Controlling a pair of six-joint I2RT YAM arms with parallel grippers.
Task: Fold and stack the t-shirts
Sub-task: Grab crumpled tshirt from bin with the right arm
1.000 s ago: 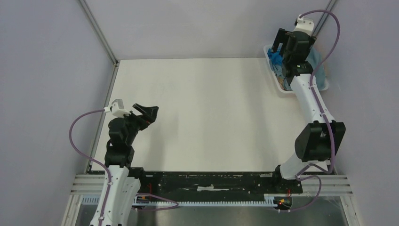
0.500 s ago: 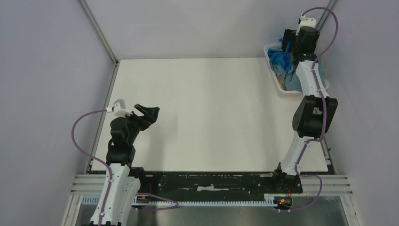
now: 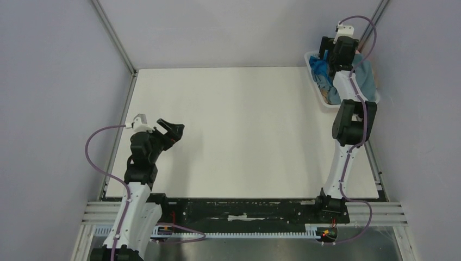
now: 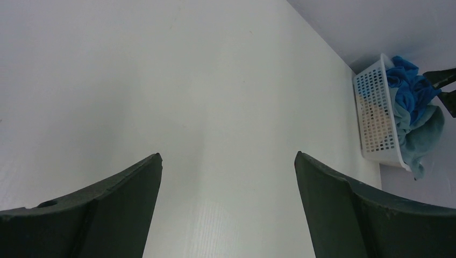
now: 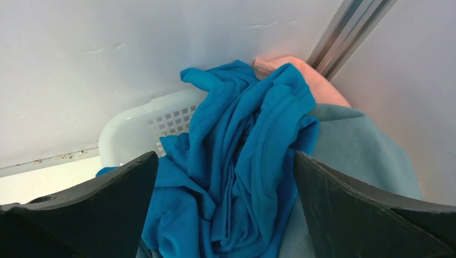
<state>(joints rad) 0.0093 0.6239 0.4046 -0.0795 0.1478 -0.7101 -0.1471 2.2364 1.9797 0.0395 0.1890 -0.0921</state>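
White lattice basket (image 5: 134, 126) at the table's (image 3: 244, 125) far right corner holds a crumpled cobalt-blue t-shirt (image 5: 236, 161), a grey-blue t-shirt (image 5: 355, 145) beside it and salmon-pink cloth (image 5: 312, 80) behind. The right gripper (image 5: 226, 156) hovers above, jaws spread; the left gripper (image 4: 228, 156), jaws spread too, hangs over the table's left side.

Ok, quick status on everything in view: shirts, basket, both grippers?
bright blue t-shirt: crumpled, unfolded, in the basket
grey-blue t-shirt: unfolded, in the basket, draped over its rim
salmon-pink cloth: bunched, partly hidden by the shirts
white basket: upright at the table's far right corner, holding all the cloth
left gripper: open, empty, above bare table
right gripper: open, empty, over the blue shirt
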